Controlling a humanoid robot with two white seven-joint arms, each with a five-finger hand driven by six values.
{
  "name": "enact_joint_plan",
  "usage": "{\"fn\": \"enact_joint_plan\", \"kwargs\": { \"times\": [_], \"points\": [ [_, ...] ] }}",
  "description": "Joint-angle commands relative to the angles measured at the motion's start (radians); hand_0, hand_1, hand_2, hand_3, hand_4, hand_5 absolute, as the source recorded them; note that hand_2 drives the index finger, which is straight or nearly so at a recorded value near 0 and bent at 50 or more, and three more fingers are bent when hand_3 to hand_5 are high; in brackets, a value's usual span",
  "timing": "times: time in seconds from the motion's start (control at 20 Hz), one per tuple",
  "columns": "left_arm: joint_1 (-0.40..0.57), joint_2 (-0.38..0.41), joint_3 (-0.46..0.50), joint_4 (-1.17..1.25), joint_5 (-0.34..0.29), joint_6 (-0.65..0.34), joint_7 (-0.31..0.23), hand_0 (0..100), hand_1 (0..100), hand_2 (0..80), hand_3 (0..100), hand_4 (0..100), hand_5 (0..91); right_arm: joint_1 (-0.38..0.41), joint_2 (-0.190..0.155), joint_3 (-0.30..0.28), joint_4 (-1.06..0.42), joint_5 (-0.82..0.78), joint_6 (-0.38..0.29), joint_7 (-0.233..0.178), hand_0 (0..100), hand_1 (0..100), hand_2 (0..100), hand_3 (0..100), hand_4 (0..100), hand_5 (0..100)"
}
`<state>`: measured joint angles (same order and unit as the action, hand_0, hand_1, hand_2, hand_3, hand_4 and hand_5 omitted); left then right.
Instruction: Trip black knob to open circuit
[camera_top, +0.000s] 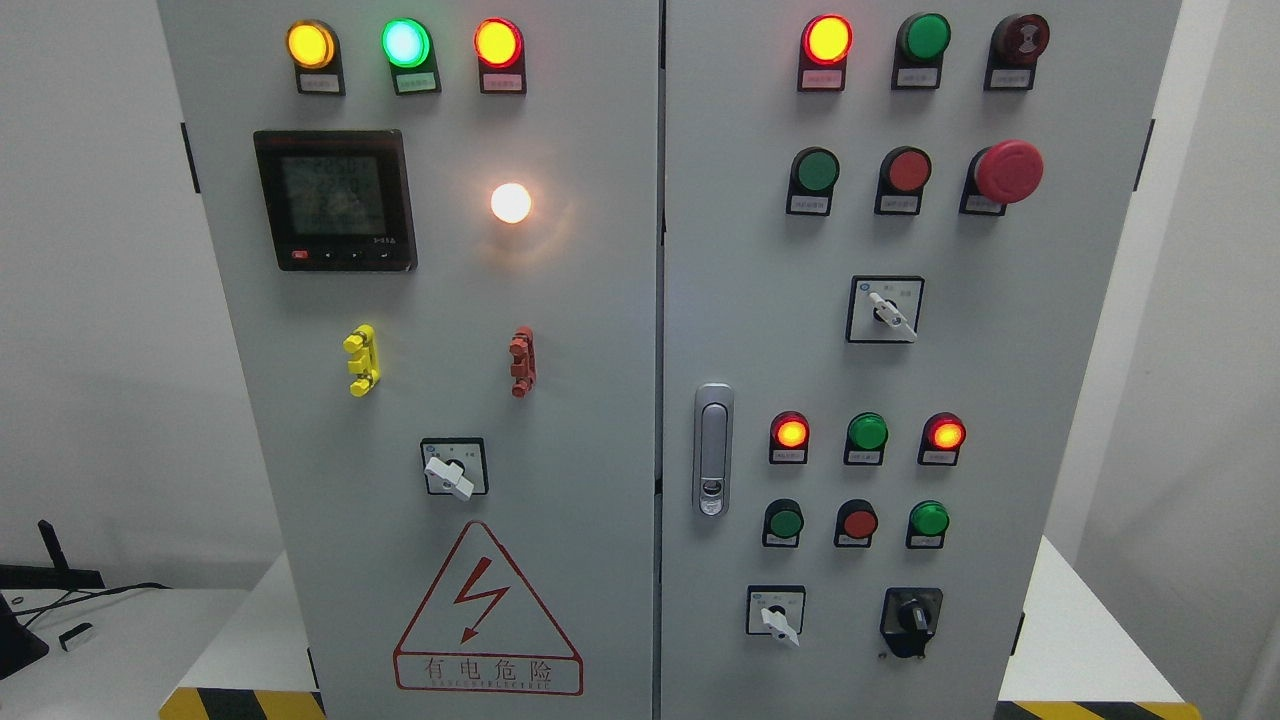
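Neither of my hands shows in the head view, so I cannot tell how my fingers stand, wide or narrow, and nothing is in their hold that I can see. I judge the task has not begun: this is the looking-over step, before any reach.

The black knob (911, 619) sits on the right door (1000, 350) of the grey cabinet, close to that door's lower right corner. It stands just beside a white-handled selector switch (776, 614) to its left, and below the row of small buttons, of which the green button (929, 519) is nearest above it. The knob's black housing is dark against the panel, and I cannot make out clearly which way its pointer is turned.

The next move, as I judge it, calls for bringing an arm up into view toward that lower right corner, most likely the right one since the knob lies on that side. My fingers would need to close around the knob's raised grip and twist it, without brushing the white selector or the buttons above. The door latch (712, 448) near the door's left edge is well apart and should not hinder me. The red mushroom stop button (1008, 171) high up is far out of the way.
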<state>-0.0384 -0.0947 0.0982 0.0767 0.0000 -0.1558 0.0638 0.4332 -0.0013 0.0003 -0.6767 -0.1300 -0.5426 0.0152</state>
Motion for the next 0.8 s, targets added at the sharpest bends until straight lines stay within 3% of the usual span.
{"fn": "enact_joint_plan", "kwargs": {
  "times": [0.0,0.15,0.3,0.6,0.75],
  "points": [
    [0.000,0.000,0.000,0.000,0.005,-0.001,0.001,12,39,0.0,0,0,0.0,0.081,-0.035,0.014,-0.273,0.001,-0.153,0.008,41,43,27,57,53,59],
    [0.000,0.000,0.000,0.000,0.005,-0.001,0.001,12,39,0.0,0,0,0.0,0.119,-0.035,0.010,-0.395,0.001,-0.235,0.006,40,48,30,60,59,66],
    [0.000,0.001,0.000,0.000,0.005,-0.001,0.001,12,39,0.0,0,0,0.0,0.176,-0.028,-0.023,-0.550,0.003,-0.321,0.006,36,54,34,66,72,81],
    [0.000,0.000,0.000,0.000,0.005,-0.001,0.001,12,39,0.0,0,0,0.0,0.243,-0.022,-0.084,-0.845,0.003,-0.324,-0.011,32,59,36,78,84,98],
    [0.000,0.000,0.000,-0.001,0.005,-0.001,0.001,12,39,0.0,0,0,0.0,0.248,-0.022,-0.118,-0.960,0.021,-0.313,-0.053,31,61,36,78,86,99]
  ]
}}
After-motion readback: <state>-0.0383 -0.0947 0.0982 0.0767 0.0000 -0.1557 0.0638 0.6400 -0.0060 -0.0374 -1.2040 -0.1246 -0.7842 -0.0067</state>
